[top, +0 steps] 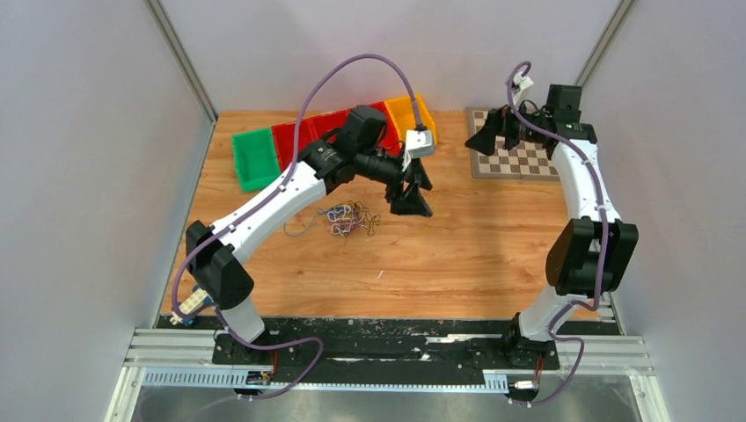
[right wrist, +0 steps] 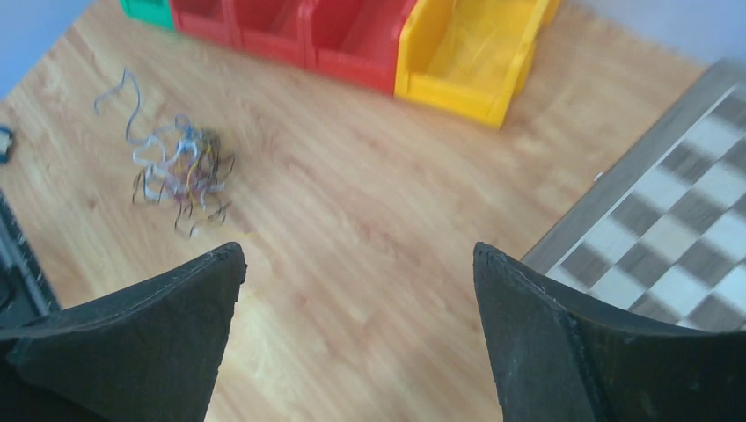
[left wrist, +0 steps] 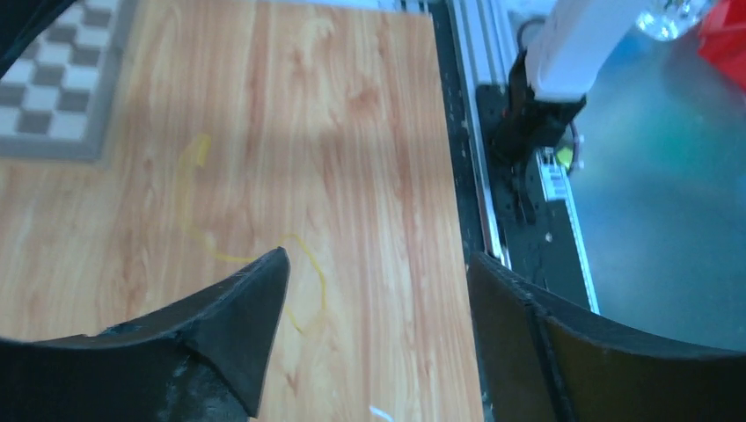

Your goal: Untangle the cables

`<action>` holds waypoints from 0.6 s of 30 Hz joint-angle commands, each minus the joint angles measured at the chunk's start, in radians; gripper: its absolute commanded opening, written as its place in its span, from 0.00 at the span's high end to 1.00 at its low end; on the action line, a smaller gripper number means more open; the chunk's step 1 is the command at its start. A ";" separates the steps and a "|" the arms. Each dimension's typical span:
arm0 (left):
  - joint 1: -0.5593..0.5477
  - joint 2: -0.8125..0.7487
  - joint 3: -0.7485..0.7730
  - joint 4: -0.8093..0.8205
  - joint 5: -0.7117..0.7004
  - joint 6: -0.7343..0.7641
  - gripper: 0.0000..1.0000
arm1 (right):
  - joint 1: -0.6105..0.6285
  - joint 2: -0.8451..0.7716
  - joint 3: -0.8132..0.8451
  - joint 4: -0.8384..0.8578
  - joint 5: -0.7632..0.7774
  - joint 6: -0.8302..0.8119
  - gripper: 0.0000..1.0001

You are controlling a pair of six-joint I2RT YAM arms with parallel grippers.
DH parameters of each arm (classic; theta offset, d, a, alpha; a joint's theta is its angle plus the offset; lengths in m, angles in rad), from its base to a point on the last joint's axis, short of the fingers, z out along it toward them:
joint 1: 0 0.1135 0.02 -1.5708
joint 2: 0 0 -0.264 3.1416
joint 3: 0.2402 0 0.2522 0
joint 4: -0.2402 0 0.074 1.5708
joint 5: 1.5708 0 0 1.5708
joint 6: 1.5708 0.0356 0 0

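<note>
A tangle of thin coloured cables (top: 347,218) lies on the wooden table left of centre; it also shows in the right wrist view (right wrist: 180,171). A single thin yellow cable (left wrist: 322,290) lies loose on the wood under my left gripper. My left gripper (top: 413,198) is open and empty, held above the table just right of the tangle; in its own view (left wrist: 378,264) the jaws stand wide apart. My right gripper (top: 488,136) is open and empty, raised at the left edge of the chessboard; its own view (right wrist: 359,251) shows bare wood between the jaws.
A row of bins stands at the back: green (top: 255,158), red (top: 303,136) and yellow (top: 405,112). A chessboard mat (top: 519,163) lies at the back right. A small white scrap (top: 380,274) lies on the wood nearer the front.
</note>
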 commanded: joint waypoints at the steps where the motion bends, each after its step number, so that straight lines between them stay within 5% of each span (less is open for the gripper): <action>1: 0.077 -0.052 -0.093 -0.280 -0.004 0.206 0.10 | 0.025 0.033 -0.030 -0.262 0.005 -0.192 0.00; 4: 0.221 -0.154 -0.253 -0.247 -0.028 0.196 0.08 | 0.055 0.031 -0.068 -0.268 0.014 -0.191 0.04; 8: 0.391 -0.229 -0.445 -0.124 -0.099 0.094 0.17 | 0.181 0.046 -0.113 -0.258 0.054 -0.201 0.09; 15: 0.519 -0.114 -0.567 0.014 -0.141 -0.104 0.43 | 0.421 0.142 -0.120 -0.115 0.146 -0.122 0.19; 18: 0.529 -0.067 -0.587 0.068 -0.152 -0.144 0.44 | 0.499 0.212 -0.084 -0.025 0.166 -0.027 0.19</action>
